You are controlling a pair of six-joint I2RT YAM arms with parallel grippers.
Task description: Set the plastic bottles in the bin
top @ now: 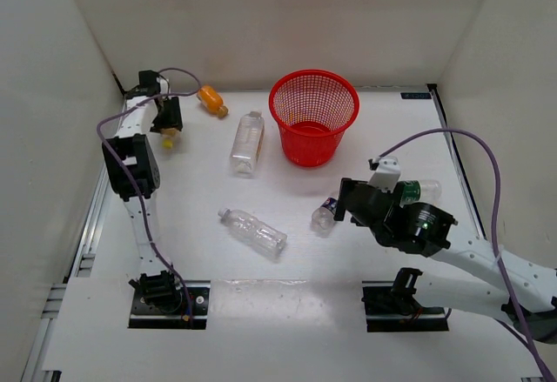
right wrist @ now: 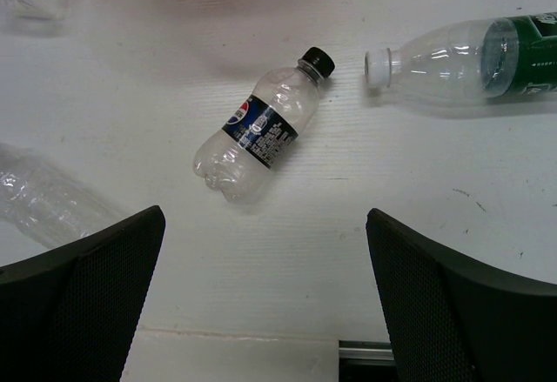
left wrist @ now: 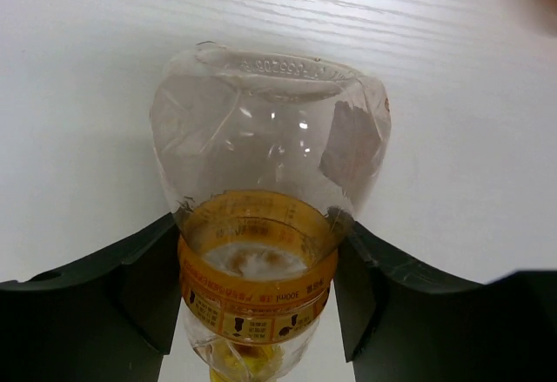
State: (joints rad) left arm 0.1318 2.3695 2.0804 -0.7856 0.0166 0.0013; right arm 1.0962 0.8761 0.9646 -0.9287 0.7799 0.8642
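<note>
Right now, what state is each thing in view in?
bin: upright, no bottle seen inside.
orange bottle: lying on its side.
square clear bottle: lying beside the bin.
plain clear bottle: lying on its side.
black-labelled bottle: lying, cap on.
green-labelled bottle: lying, cap on.
yellow-capped bottle: gripped on both sides.
left gripper: shut on the yellow-capped bottle.
right gripper: open, holding nothing.

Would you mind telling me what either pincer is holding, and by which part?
The left pincer clamps the yellow-capped bottle at its orange label band; the right pincer holds nothing.
</note>
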